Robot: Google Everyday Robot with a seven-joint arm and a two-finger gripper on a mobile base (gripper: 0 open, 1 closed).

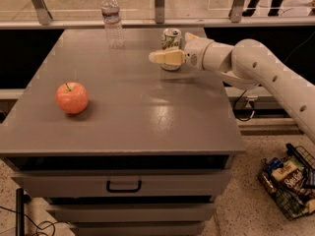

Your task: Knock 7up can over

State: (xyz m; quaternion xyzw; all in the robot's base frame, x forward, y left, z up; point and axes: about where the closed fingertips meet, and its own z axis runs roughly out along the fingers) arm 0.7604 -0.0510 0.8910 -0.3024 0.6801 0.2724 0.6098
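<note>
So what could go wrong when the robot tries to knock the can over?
The gripper sits in front of the upright 7up can, so it might just push it along. A tipped can could roll off the table at its nearby far edge. A wide sweep might hit the water bottle.

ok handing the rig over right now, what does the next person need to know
The end effector is low over the far right of the table, just in front of the can; contact unclear.
The can stands upright near the far edge, right of the bottle. The apple sits front left, well away.
Done: the approach.
Left: tip the can over, probably with a sideways push.
</note>
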